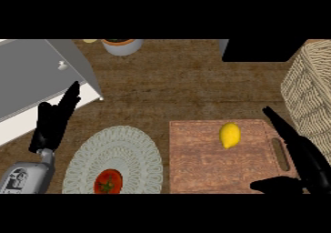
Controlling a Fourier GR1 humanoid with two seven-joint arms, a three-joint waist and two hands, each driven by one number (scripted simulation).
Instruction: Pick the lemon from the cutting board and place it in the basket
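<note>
We see the lemon [229, 135] lying on the wooden cutting board [195, 168], toward its upper right part, untouched and on its own. Our right hand [303, 157] sits at the board's right edge with straight fingers and the thumb spread low (open, holding nothing), just beside the board's handle slot and a little apart from the fruit. We judge it is placed there to close on the lemon from the side nearest the woven basket [316, 100], which stands just right of the board, so the carry should be brief. Our left hand [55, 119] rests open at the left, fingers up, near a white cabinet [27, 82]. A tomato [108, 181] sits on a pale woven placemat [131, 145], left of the board.
</note>
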